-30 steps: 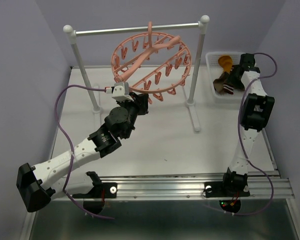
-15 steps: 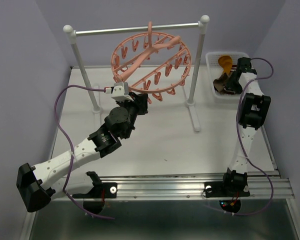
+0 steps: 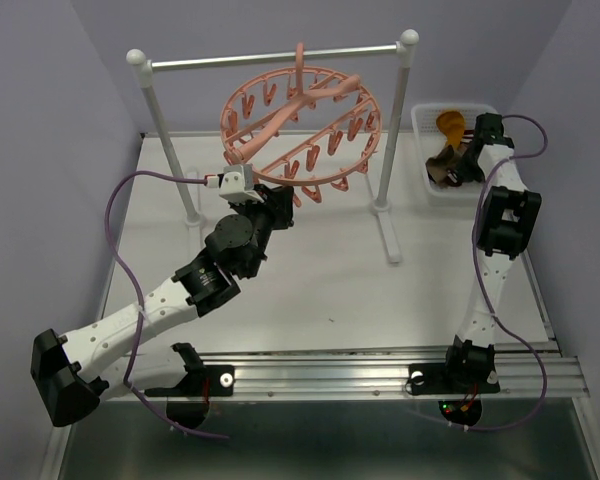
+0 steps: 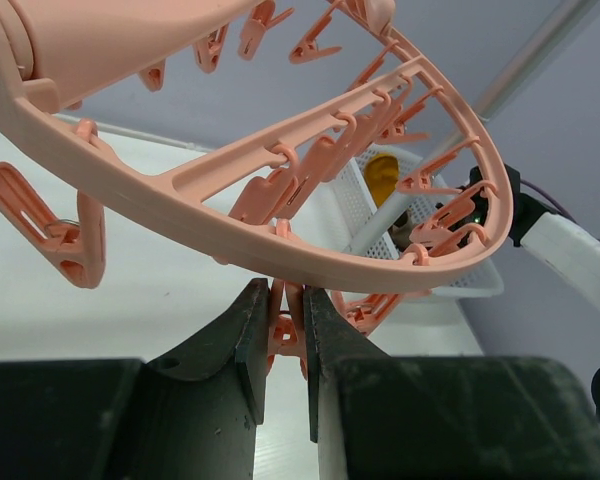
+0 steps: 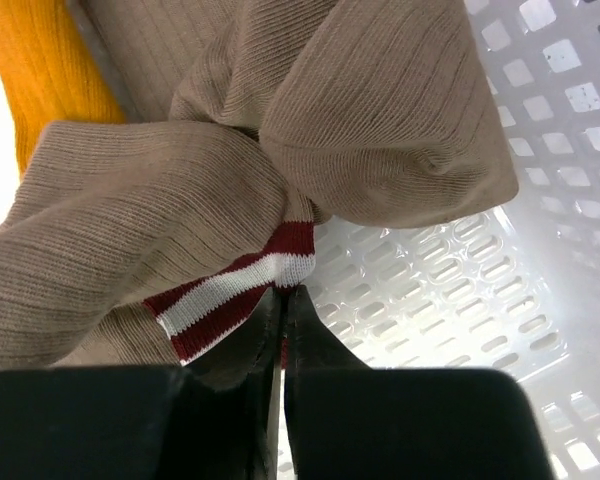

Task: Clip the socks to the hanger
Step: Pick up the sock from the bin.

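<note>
Right hand (image 5: pixel 282 295) pinches ribbed tan socks (image 5: pixel 380 110) at red-white cuff.

Bright, even, diffuse light; faint soft shadows on the table (image 3: pixel 320 285); blown-out white in the right wrist view.

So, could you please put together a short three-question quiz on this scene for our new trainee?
1. True or false: the left claw is closed around a clip on the hanger.
2. Where do the socks lie? A) on the tabletop. B) in the white basket. C) pegged to the hanger.
3. Fill in the blank: the right claw pinches a sock by its red-and-white striped ____.

Key: 1 true; 2 B; 3 cuff.
</note>
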### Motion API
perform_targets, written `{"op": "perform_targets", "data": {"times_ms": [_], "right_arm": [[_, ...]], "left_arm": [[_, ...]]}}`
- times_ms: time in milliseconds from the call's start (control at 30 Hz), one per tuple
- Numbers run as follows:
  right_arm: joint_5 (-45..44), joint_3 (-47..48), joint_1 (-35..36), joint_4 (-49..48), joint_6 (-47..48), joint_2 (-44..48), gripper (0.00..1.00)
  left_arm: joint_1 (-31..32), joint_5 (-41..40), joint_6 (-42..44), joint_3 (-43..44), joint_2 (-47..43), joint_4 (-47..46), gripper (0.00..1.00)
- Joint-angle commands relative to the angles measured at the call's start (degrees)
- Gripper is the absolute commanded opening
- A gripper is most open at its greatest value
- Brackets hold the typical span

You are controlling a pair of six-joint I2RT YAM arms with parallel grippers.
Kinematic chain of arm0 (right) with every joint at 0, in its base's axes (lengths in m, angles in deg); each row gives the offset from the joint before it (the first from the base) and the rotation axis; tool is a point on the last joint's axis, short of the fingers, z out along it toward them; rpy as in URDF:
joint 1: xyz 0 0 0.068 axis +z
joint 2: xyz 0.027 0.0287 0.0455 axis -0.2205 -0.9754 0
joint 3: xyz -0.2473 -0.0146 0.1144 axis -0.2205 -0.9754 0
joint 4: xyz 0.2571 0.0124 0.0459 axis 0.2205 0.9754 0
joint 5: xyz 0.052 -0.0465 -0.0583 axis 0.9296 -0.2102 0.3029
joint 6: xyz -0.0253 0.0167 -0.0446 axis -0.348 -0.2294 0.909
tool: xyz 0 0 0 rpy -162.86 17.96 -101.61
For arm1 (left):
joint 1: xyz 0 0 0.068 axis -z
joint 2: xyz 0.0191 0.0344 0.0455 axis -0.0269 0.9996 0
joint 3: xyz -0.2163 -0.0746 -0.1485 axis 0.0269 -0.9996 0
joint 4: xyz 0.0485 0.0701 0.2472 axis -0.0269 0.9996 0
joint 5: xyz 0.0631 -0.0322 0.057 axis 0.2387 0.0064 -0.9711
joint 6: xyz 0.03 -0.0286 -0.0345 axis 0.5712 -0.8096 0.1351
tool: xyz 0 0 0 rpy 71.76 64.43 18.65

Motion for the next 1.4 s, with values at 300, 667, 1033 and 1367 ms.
{"op": "perform_targets", "data": {"times_ms": [300, 667, 1033, 1367], "right_arm": [[6.1, -8.0, 0.1, -6.2, -1.2, 18.6, 0.01], [13.8, -12.3, 0.1, -6.7, -0.7, 29.1, 0.01], [28.3, -23.2, 0.1, -11.1, -3.2, 43.4, 0.01], [39.8, -39.6, 5.2, -17.3, -9.0, 61.2, 0.01]], "left_arm": [[-0.4, 0.2, 0.5, 0.8, -0.1, -2.4, 0.0], [-0.4, 1.7, 0.7, 1.0, 0.3, -3.0, 0.0], [-0.4, 2.6, 0.9, 1.2, 0.4, -3.6, 0.0], [-0.5, 3.2, 0.0, -0.2, 0.3, -6.1, 0.0]]}}
